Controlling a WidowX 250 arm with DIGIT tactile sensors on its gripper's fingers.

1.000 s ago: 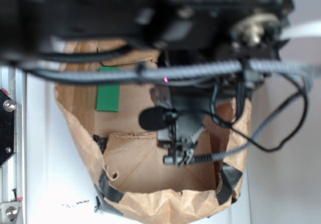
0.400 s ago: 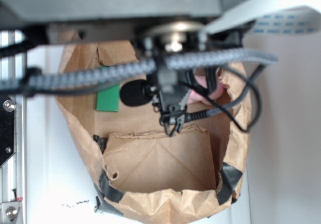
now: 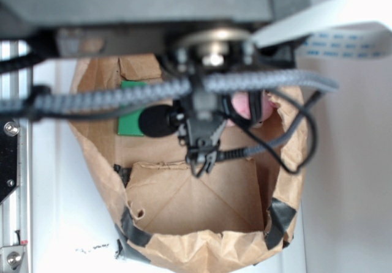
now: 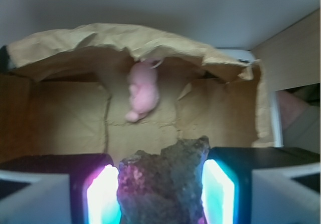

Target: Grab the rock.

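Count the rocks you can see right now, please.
1. The rock sits between the gripper's lit fingers in the wrist view, near the pink plush toy. The arm blocks much of the exterior view, so others could be hidden.

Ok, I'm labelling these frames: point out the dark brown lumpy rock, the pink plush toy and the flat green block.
Dark brown lumpy rock [image 4: 163, 184], wrist view, middle.
Pink plush toy [image 4: 143, 89], wrist view, body.
Flat green block [image 3: 128, 121], exterior view, lower part.
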